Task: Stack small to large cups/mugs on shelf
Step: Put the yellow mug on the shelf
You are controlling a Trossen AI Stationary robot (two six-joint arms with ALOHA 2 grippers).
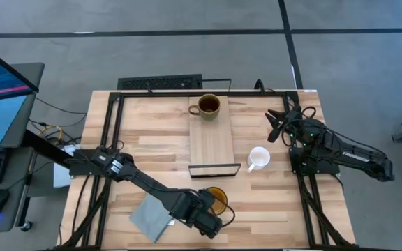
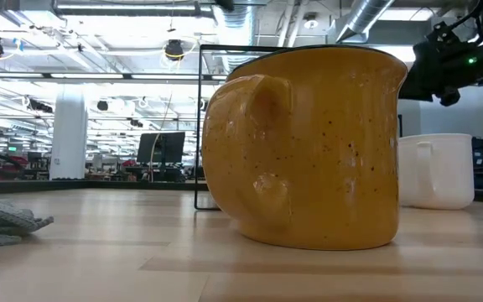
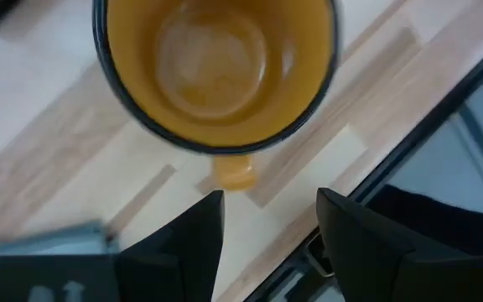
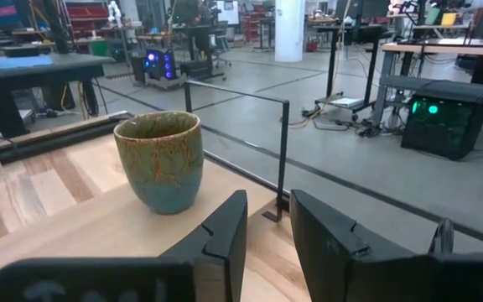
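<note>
The left gripper [image 1: 211, 222] hangs at the near edge of the table, its fingers [image 3: 193, 239] spread apart and empty, just short of the yellow mug [image 1: 216, 199]. The mug's handle [image 3: 233, 173] points straight at the gap between those fingers. I'd say that is where trouble lies: if they close on the handle alone, the wide mug could swing or tip; if they push in too low, they may shove it towards the wire frame [image 1: 215, 169] at the near end of the shelf [image 1: 211, 143].

The brown mug [image 1: 209, 105] stands on the far end of the shelf. The white mug [image 1: 258, 157] sits on the table just right of the shelf, handle towards the near side. The right gripper [image 1: 279, 125] waits at the far right, fingers [image 4: 220, 235] parted, holding nothing.

A grey-blue cloth [image 1: 149, 216] lies left of the left gripper, close to its arm; a wide swing could drag it. The frame stands between the yellow mug and the plank, so any carry must clear it.
</note>
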